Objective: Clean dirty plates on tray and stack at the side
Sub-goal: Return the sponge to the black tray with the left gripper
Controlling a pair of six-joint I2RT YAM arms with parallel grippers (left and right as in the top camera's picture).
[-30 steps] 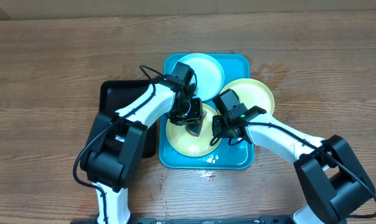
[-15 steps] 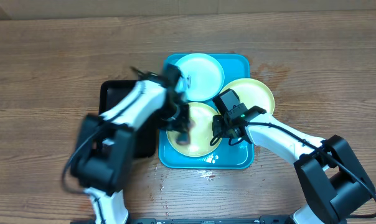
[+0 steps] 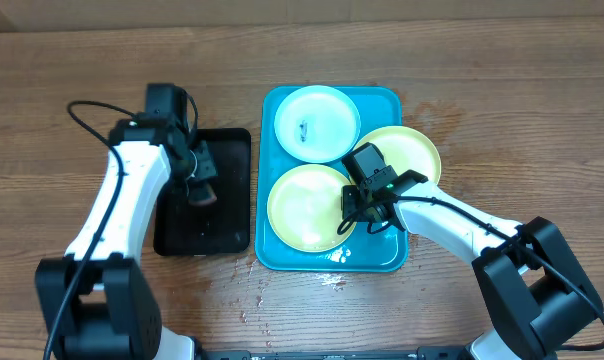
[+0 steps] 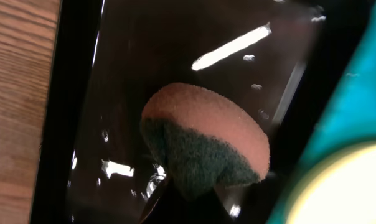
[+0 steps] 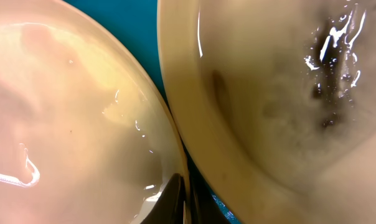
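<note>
On the turquoise tray [image 3: 387, 258] lie a blue-white plate [image 3: 320, 123] with a dark smear and a yellow-green plate [image 3: 304, 208] in front of it. A second yellow-green plate [image 3: 410, 152] overlaps the tray's right rim; it shows dark smears [image 5: 328, 74] in the right wrist view. My right gripper [image 3: 354, 207] is shut on the right rim of the front plate [image 5: 63, 124]. My left gripper [image 3: 200, 186] hangs over the black tray, starting to let go of an orange-and-green sponge [image 4: 206, 143].
A smaller black tray [image 3: 230, 165] lies on the wooden table left of the turquoise one, wet and glossy [image 4: 175, 43] in the left wrist view. Droplets [image 3: 332, 280] mark the wood in front of the turquoise tray.
My left arm has swung left from the front plate to above the black tray, carrying the sponge. The right gripper has kept its hold on the plate's rim.
</note>
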